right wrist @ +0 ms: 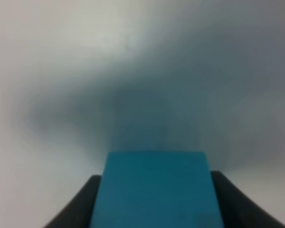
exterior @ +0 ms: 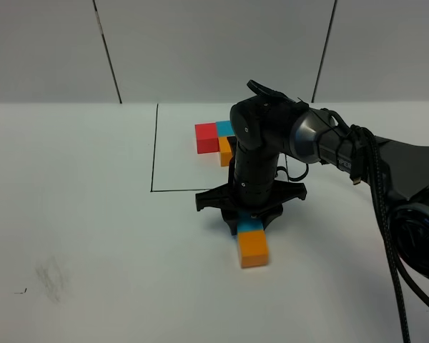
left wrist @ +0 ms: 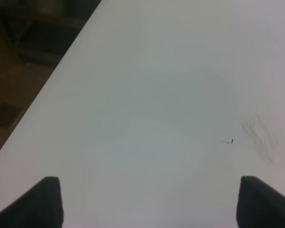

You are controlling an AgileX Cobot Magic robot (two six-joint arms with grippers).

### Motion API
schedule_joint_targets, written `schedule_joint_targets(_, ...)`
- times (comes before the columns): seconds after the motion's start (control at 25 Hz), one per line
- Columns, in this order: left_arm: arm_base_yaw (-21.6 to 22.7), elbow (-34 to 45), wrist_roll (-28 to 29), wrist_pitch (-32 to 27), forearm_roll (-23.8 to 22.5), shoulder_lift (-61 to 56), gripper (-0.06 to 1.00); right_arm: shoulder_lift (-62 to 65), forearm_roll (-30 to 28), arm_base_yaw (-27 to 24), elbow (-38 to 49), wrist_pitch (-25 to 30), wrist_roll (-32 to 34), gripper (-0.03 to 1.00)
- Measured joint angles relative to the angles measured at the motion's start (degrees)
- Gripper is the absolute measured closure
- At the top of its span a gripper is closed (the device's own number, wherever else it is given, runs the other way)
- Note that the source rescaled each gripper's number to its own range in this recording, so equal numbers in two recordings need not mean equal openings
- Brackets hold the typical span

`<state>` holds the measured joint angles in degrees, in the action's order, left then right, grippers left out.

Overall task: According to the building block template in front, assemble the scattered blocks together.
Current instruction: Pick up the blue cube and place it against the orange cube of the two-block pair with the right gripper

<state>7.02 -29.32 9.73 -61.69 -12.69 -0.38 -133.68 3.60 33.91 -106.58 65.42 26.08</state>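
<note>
Steeply, the right arm (exterior: 322, 139) bends straight down, right end effector (exterior: 250, 220) clamped on the blue block (exterior: 249, 226) just beside the orange block (exterior: 253, 247); left end effector (left wrist: 149, 204) spread wide.

left gripper (left wrist: 149, 204): jaws wide apart, nothing between | right arm (exterior: 322, 139): stretched in to the middle, wrist (exterior: 254, 168) pointing straight down | right gripper (right wrist: 152, 209): clamped on blue block (right wrist: 156, 185), fingers (right wrist: 78, 211) flanking it

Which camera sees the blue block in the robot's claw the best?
The right wrist view: the blue block fills the gap in the right gripper, big though blurry. The exterior high view shows only a sliver beneath the gripper, touching the orange block. The left wrist view shows no block, just table.
</note>
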Motion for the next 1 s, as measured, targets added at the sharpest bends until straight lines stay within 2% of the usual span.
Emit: schedule_joint_targets(1.0, 0.0, 0.1, 0.0, 0.2, 0.0, 0.0, 0.10, 0.2, 0.0, 0.0, 0.0, 0.1, 0.0, 0.96)
